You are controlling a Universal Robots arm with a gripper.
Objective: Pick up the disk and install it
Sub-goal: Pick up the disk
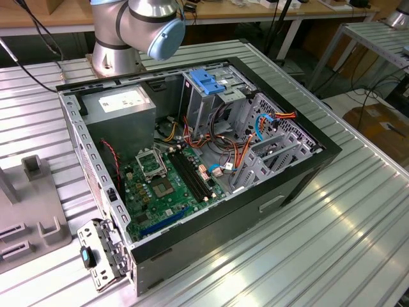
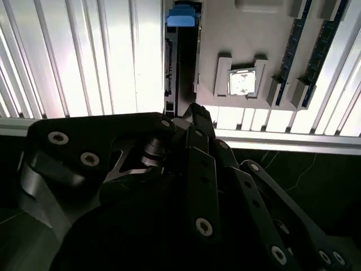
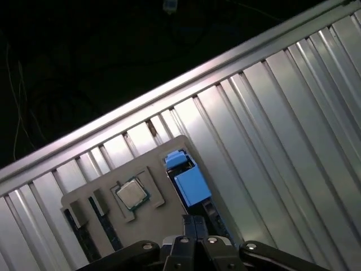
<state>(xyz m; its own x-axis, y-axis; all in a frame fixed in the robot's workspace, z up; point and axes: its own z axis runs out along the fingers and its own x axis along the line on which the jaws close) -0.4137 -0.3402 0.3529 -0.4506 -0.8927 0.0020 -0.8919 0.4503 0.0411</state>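
In both wrist views the disk (image 2: pixel 181 16) (image 3: pixel 192 183) stands on edge in a slot of a grey fixture plate (image 2: pixel 254 39) (image 3: pixel 155 212), its bright blue carrier end up. My black gripper (image 2: pixel 197 116) (image 3: pixel 194 226) hangs well above the disk's near end, apart from it. Its fingers are shut together with nothing between them. In the exterior view the open computer case (image 1: pixel 307 166) lies on its side on the ribbed metal table (image 1: pixel 332 243), with a bare blue bracket (image 1: pixel 208 82) on its drive cage at the back.
The fixture plate also carries a processor chip (image 2: pixel 242 82) (image 3: pixel 131 193) and memory sticks (image 2: pixel 321 51). It lies near the table edge (image 3: pixel 169 96), outside the exterior view. A grey power-supply box (image 1: pixel 121 105), cables and the motherboard (image 1: pixel 166 188) sit in the case. The arm's base (image 1: pixel 118 54) stands behind it.
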